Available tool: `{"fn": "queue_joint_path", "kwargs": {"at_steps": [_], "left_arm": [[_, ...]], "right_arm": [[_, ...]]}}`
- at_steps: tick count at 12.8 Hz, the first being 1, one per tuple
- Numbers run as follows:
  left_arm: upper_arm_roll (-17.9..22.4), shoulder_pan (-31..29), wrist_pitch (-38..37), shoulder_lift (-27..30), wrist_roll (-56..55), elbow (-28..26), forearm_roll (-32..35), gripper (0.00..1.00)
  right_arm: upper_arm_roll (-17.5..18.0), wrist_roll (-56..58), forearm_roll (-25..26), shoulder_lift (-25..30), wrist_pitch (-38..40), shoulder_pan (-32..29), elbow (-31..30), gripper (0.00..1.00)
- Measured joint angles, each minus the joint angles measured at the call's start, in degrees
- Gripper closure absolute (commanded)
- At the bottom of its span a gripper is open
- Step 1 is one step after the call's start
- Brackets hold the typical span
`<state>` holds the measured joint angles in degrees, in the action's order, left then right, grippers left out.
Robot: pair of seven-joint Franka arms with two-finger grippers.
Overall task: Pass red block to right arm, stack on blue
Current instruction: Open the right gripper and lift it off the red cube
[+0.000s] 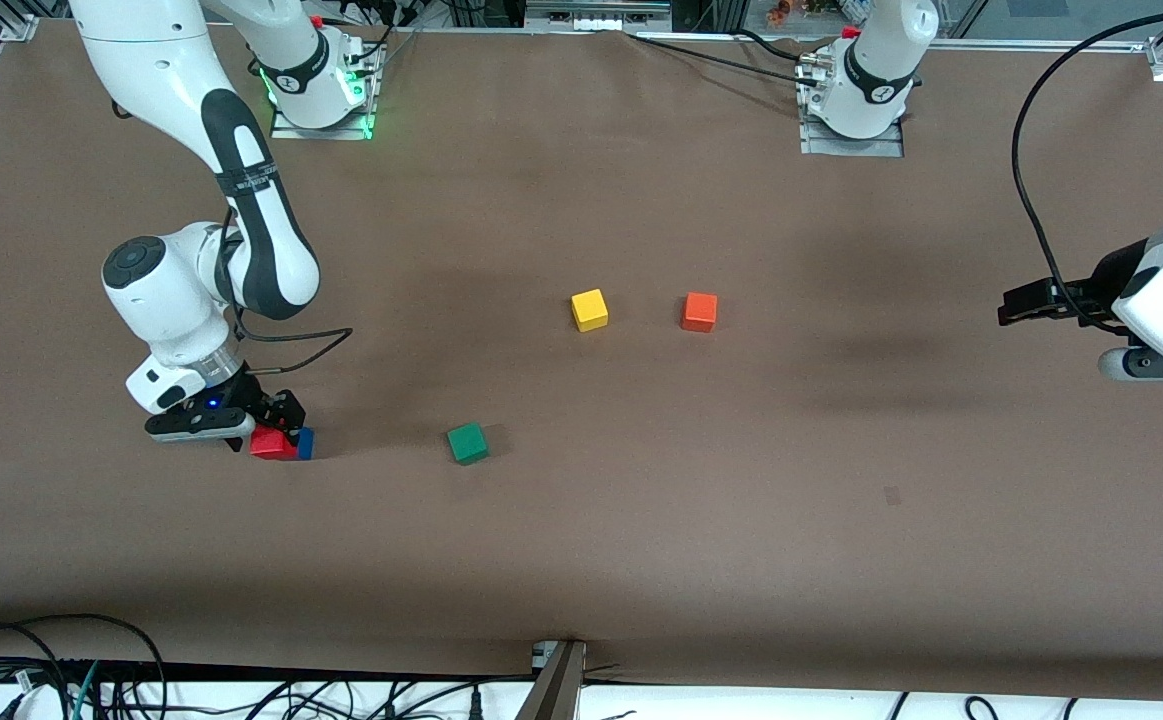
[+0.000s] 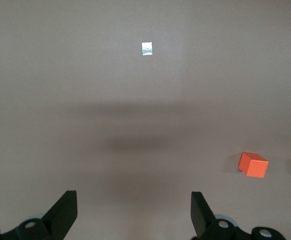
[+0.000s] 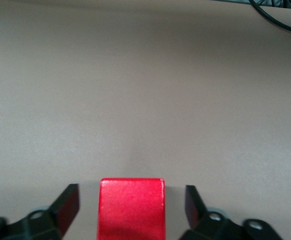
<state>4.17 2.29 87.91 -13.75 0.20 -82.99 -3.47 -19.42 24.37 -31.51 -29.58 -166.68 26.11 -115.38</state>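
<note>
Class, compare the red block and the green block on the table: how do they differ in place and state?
The red block sits on the blue block, between the open right tool's fingers; the green block lies on the table, alone. Both are same-sized cubes.

Front view: high, across table (image 1: 641, 560), facing both arm bases, whole tabletop in frame. Left wrist view: raised, looking down past own fingers (image 2: 65, 212); shares orange cube (image 2: 253, 165) with front view. Right wrist view: low, close on red block (image 3: 131, 207), also in front view.
</note>
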Motion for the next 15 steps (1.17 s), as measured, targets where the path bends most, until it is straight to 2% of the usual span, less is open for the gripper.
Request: {"fn": "queue_joint_path", "kwargs": {"at_steps": [4,8,11,13,15], "left_arm": [[0.00,0.00,0.00,0.01,0.00,-0.07,0.00,0.00],[0.02,-0.02,0.01,0.01,0.00,-0.08,0.01,0.00],[0.03,-0.02,0.15,0.01,0.00,-0.07,0.01,0.00],[0.04,-0.03,0.33,0.01,0.00,-0.07,0.01,0.00],[0.04,-0.03,0.42,0.01,0.00,-0.07,0.01,0.00]], "right_arm": [[-0.25,-0.01,-0.71,0.37,0.86,-0.10,1.27,0.00],[-2.39,-4.55,-1.23,1.05,17.76,-0.58,8.59,0.00],[-4.63,-7.19,-0.50,1.92,26.51,-0.63,12.56,0.00],[-6.20,-9.05,3.39,2.24,32.03,-0.63,14.87,0.00],[-7.25,-13.13,9.69,2.44,39.76,-0.63,19.44,0.00]]}}
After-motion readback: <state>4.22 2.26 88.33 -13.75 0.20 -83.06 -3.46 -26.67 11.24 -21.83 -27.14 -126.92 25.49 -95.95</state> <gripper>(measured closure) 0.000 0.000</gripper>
